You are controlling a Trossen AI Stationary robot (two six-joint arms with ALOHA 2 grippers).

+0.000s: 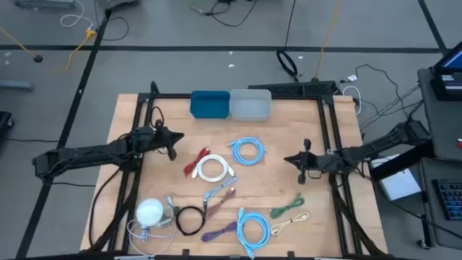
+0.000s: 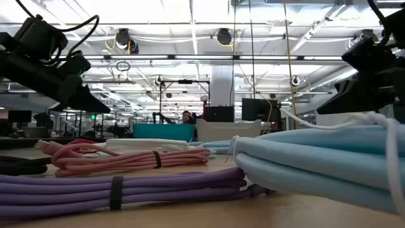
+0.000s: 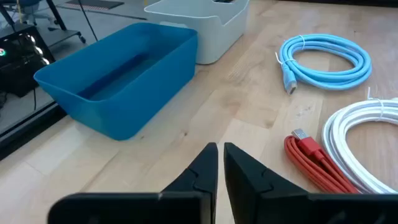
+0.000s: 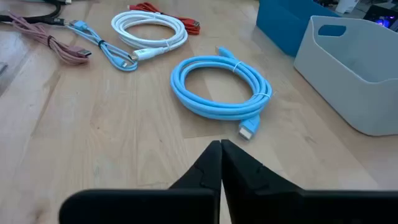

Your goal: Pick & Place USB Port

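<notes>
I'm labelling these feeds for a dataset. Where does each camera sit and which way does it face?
High: overhead, straight down on the table; both arms show.
Low: table height, level across purple cable; arms hang above.
Left wrist: over left gripper, shut, facing blue bin.
Right wrist: over right gripper, shut, facing light blue cable.
Wrist views share white cable.

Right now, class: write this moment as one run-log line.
left gripper shut, empty, near blue bin | right gripper shut, empty, near light blue cable | cables on table, none binned
</notes>
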